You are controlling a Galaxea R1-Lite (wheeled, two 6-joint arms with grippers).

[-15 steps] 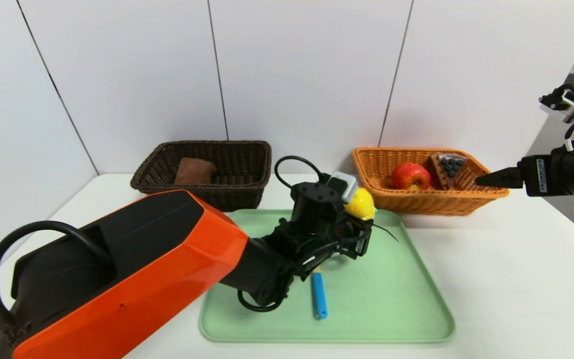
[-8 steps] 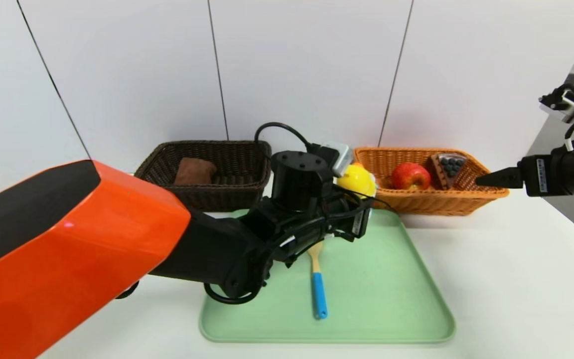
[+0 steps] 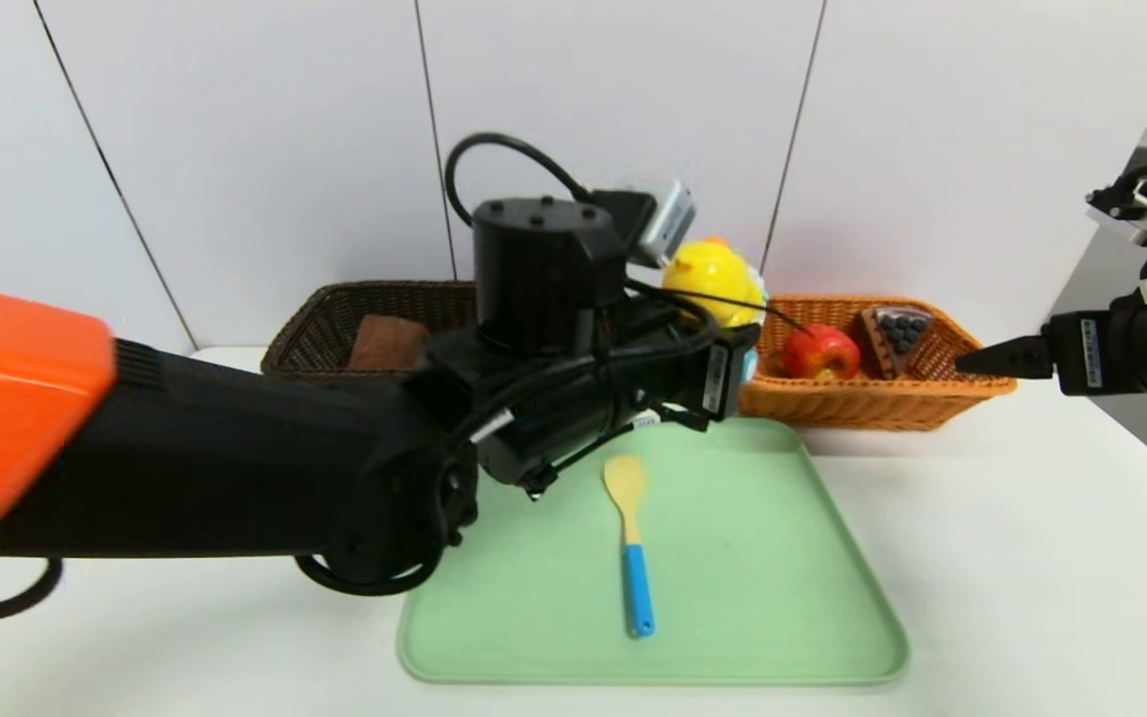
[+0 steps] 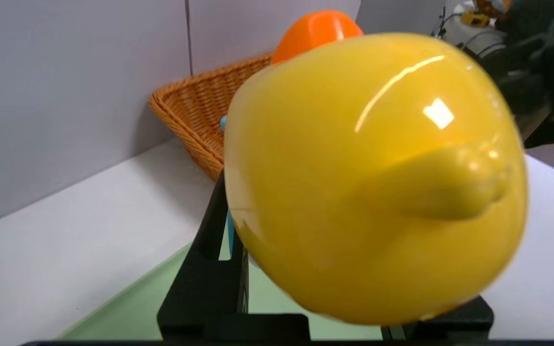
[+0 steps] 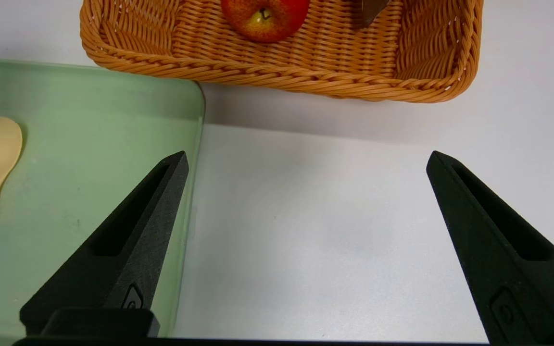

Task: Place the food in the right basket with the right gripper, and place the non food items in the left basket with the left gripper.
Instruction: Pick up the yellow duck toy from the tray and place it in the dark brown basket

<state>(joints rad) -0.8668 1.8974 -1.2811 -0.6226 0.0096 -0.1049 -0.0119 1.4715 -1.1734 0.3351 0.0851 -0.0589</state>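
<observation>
Duck aloft in my left pincer, near the wrong basket

My left pincer (image 3: 733, 344) is clamped on a glossy yellow rubber duck toy (image 3: 715, 282), held up in the air above the far edge of the pale green plastic tray (image 3: 783, 597). In the left wrist view the duck (image 4: 373, 178) fills almost everything; a black finger (image 4: 209, 269) presses one side of its round body, and the other is mostly hidden beneath it. The toy's orange beak points away from the camera.

The duck is not food, so it belongs in the dark brown wicker basket (image 3: 335, 319) on my left, where a brown cloth-like item (image 3: 389, 341) already lies. Right now it hangs much closer to the orange wicker basket (image 3: 872, 403) on my right, which holds a red apple (image 3: 820, 351) and a slice of cake with dark berries (image 3: 897, 334).

Risks, as I judge them: the duck is smooth, rounded and probably squashy, so a quick swing could let it squirt out of the grip and land in the orange basket or roll off the white counter (image 3: 1032, 548). My bulky arm crosses in front of the brown basket, so a low sweep might clip its rim.

A wooden spoon with a blue handle (image 3: 631, 543) waits on the tray. My right pincer (image 5: 306, 250) hangs wide and empty above the counter beside the tray.
</observation>
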